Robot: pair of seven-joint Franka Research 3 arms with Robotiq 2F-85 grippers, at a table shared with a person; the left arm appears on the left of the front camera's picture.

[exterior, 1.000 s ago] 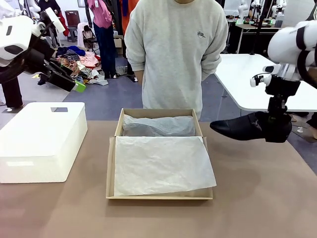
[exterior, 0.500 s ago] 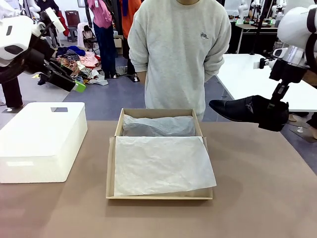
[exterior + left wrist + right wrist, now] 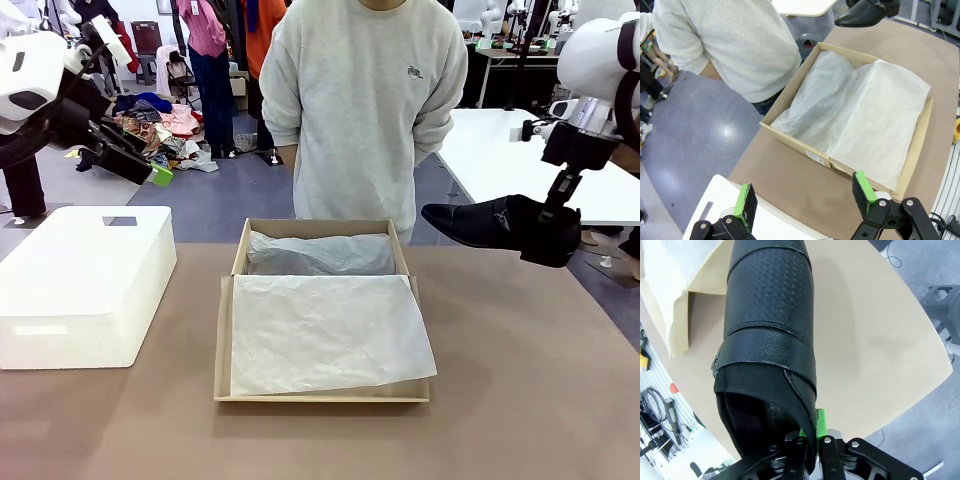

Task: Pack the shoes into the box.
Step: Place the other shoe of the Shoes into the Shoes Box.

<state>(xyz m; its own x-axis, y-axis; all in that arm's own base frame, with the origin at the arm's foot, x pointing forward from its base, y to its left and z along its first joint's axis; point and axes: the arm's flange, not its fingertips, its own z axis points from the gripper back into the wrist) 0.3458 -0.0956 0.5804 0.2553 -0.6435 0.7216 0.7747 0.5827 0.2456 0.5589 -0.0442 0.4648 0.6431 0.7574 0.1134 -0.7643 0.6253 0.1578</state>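
- table (image 3: 520,400), one: brown top, bearing both boxes.
- person (image 3: 360,100), one: grey sweatshirt, standing at the far side.
- white plastic box (image 3: 80,285), one: on the table's left.
- box (image 3: 222,340), one: cardboard, mid-table, open, lined with tissue paper (image 3: 325,330).
- shoe (image 3: 480,222), one: glossy black, in the air right of the box, toe pointing left.
- grippers, two: right gripper (image 3: 812,435) clamped on the shoe's heel rim; left gripper (image 3: 805,197) spread wide, holding nothing, raised at the left.

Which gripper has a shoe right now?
The right gripper, shut on the heel rim of the black shoe, held in the air beside the cardboard box. The left gripper is open and empty.
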